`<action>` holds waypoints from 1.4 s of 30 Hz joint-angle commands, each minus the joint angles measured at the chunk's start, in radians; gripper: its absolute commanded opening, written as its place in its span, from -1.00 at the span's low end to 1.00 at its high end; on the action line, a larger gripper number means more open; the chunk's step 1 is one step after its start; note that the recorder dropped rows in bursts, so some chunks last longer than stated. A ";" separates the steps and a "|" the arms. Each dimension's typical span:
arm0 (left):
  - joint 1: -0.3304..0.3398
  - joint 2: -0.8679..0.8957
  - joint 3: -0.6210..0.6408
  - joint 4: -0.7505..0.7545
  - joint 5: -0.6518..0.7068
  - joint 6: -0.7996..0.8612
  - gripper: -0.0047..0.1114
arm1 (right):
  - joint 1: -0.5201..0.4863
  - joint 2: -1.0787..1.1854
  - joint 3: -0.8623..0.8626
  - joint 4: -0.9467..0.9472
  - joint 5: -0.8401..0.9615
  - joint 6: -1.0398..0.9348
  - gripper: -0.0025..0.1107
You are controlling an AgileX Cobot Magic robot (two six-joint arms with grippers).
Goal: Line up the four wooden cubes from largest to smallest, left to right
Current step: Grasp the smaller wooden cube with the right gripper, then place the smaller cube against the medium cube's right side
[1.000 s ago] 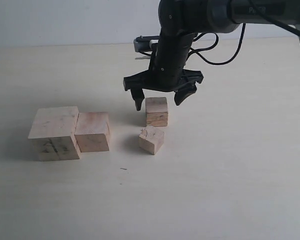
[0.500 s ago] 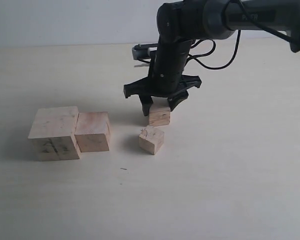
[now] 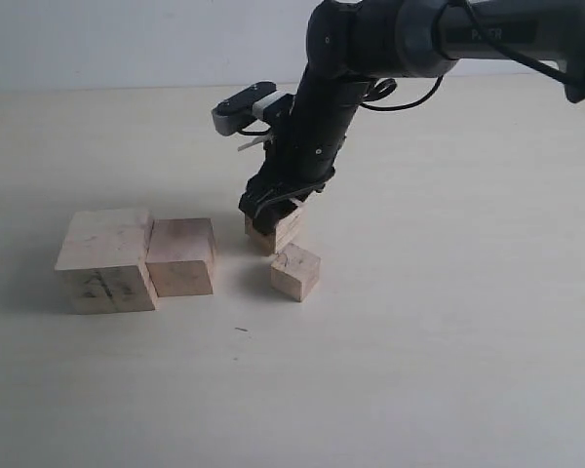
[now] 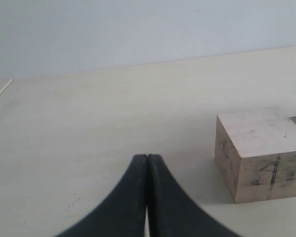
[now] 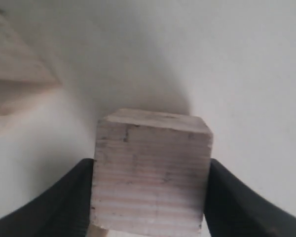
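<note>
In the exterior view the largest wooden cube [image 3: 105, 258], dark marks on its front face, stands at the left with the second cube [image 3: 181, 255] touching its right side. My right gripper [image 3: 272, 209] is shut on a small cube [image 3: 278, 232], which sits low, at or just above the table. Another small cube [image 3: 295, 271] lies turned at an angle just in front of it. The right wrist view shows the held cube [image 5: 152, 173] clamped between both black fingers [image 5: 64, 197]. My left gripper [image 4: 147, 158] is shut and empty, with the largest cube [image 4: 259, 153] nearby.
The cubes rest on a pale tabletop [image 3: 448, 341] with a light wall behind it. A blurred wooden cube [image 5: 15, 94] fills one corner of the right wrist view. The right arm's cable [image 3: 409, 97] runs along the arm and loops beside the wrist.
My right gripper came down over the small cube, shut on it, turned its wrist and shifted the cube a little to the left. The other three cubes stayed put.
</note>
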 commanded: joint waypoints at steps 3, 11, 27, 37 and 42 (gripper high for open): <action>0.003 -0.006 0.000 0.002 -0.007 0.000 -0.92 | -0.003 -0.007 -0.002 0.061 0.064 -0.213 -0.96; 0.003 -0.006 0.000 0.002 -0.007 0.000 -0.92 | -0.003 -0.007 -0.002 0.135 0.169 -0.410 -0.96; 0.003 -0.006 0.000 0.002 -0.007 0.000 -0.92 | 0.007 -0.007 -0.002 0.070 0.141 -0.554 -0.96; 0.003 -0.006 0.000 0.002 -0.007 0.000 -0.92 | 0.025 -0.006 -0.002 0.093 0.089 -0.617 -0.96; 0.003 -0.006 0.000 0.002 -0.007 0.000 -0.92 | 0.026 -0.006 -0.002 0.102 0.089 -0.658 -0.96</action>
